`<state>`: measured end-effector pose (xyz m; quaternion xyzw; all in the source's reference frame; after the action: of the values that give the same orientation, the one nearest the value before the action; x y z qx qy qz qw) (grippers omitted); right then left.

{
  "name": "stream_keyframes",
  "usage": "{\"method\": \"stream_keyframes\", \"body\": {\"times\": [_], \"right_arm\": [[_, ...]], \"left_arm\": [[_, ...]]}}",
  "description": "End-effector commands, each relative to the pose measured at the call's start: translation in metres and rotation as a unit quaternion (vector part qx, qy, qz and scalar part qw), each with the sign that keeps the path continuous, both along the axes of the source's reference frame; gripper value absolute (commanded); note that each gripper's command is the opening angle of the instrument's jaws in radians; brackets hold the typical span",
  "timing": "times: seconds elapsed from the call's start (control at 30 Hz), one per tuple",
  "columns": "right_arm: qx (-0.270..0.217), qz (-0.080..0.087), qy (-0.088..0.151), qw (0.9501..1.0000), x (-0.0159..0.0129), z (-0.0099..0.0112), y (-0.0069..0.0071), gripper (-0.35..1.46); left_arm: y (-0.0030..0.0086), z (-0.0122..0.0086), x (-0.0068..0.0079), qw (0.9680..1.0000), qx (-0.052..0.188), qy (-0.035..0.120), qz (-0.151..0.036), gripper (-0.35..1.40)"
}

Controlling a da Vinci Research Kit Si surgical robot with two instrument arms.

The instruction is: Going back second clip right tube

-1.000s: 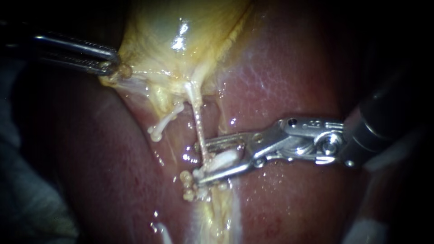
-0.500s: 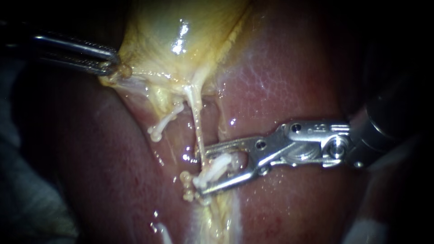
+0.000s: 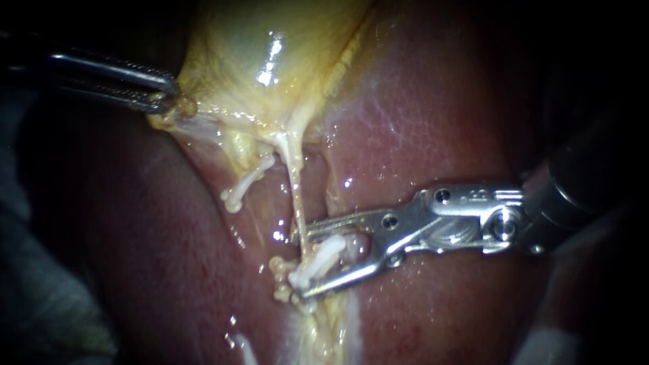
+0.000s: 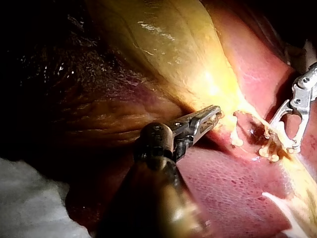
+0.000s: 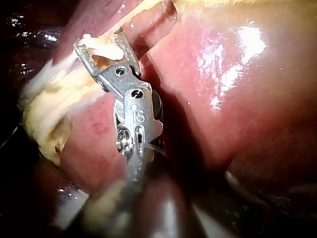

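Clip (image 3: 323, 260) sits on the right tube (image 3: 295, 196), between the spread jaws of our right instrument (image 3: 298, 261); our left instrument (image 3: 167, 99) grips the gallbladder (image 3: 270, 61). Backing out crookedly, we could snag the clip and tear the tube

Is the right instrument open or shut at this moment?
Open. The right instrument shows a wide gap at its tip, and the white clip on the tube lies within that gap, not squeezed from both sides.
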<state>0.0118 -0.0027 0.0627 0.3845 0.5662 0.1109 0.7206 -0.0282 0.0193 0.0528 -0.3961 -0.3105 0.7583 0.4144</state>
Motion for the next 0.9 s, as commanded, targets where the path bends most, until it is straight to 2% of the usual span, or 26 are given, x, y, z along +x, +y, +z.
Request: {"method": "stream_keyframes", "body": {"times": [0.03,0.23,0.3,0.43,0.6,0.67,0.9], "right_arm": [[0.001,-0.006,0.000,1.0000,-0.0001,0.0000,0.0000,0.50],[0.003,-0.037,0.017,0.9992,-0.0003,0.0000,0.0000,0.50],[0.001,-0.038,0.019,0.9991,-0.0003,0.0000,0.0000,0.50],[-0.002,-0.033,0.017,0.9993,0.0000,0.0001,0.0001,0.50],[-0.008,-0.007,0.005,0.9999,0.0006,0.0007,0.0007,0.50],[-0.014,0.004,-0.006,0.9999,0.0009,0.0011,0.0010,0.50],[-0.034,0.011,-0.045,0.9984,0.0010,0.0020,0.0015,0.50]], "left_arm": [[0.0000,0.0001,0.0000,1.0000,0.000,0.000,0.000,-0.35],[0.0000,0.0002,0.0000,1.0000,0.000,0.000,0.000,-0.35],[0.0000,0.0002,0.0000,1.0000,0.000,0.000,0.000,-0.35],[0.0000,0.0002,0.0000,1.0000,0.000,0.000,0.000,-0.35],[0.0000,0.0002,0.0000,1.0000,0.000,0.000,0.000,-0.35],[0.0000,0.0002,0.0000,1.0000,0.000,0.000,0.000,-0.35],[0.0000,0.0002,0.0000,1.0000,0.000,0.000,0.000,-0.35]]}}
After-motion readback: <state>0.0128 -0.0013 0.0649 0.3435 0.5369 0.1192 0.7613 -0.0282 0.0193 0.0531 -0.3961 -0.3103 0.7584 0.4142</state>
